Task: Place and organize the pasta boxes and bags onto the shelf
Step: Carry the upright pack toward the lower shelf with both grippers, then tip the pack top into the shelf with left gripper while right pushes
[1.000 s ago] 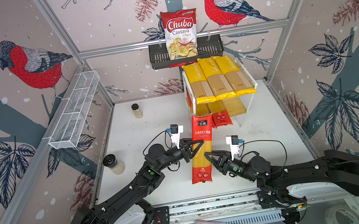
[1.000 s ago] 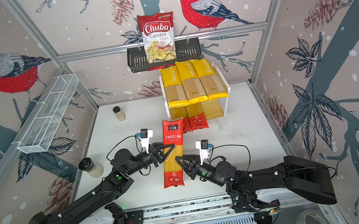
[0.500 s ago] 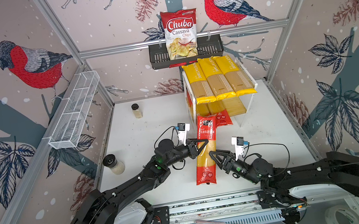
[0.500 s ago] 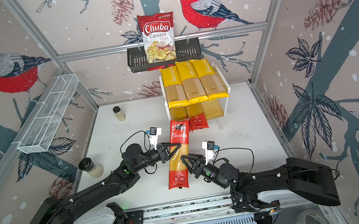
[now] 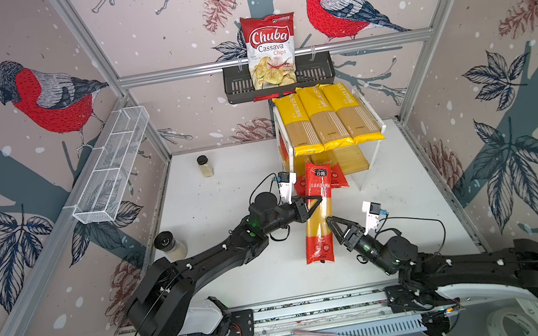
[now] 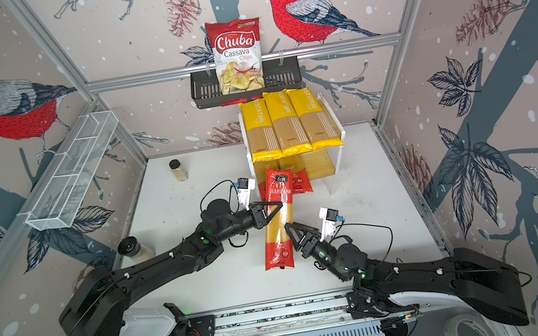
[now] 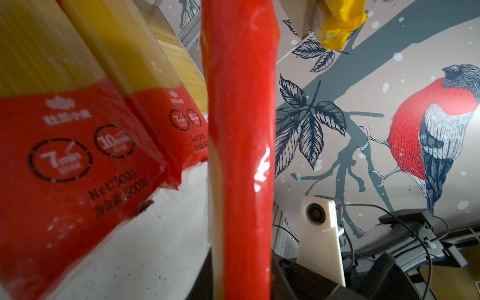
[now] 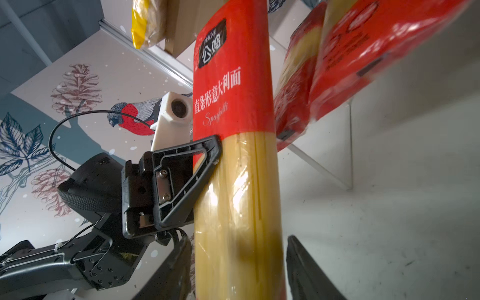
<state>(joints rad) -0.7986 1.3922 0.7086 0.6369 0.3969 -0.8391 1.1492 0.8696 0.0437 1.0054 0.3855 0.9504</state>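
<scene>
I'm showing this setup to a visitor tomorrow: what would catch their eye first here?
The long red spaghetti pack stands out, clamped by the left gripper in front of the shelf, with the right gripper open around its lower part. Next come three yellow packs lying side by side on the shelf's top tier. Above them, a Chuba chips bag stands in the black basket on the back wall.
</scene>
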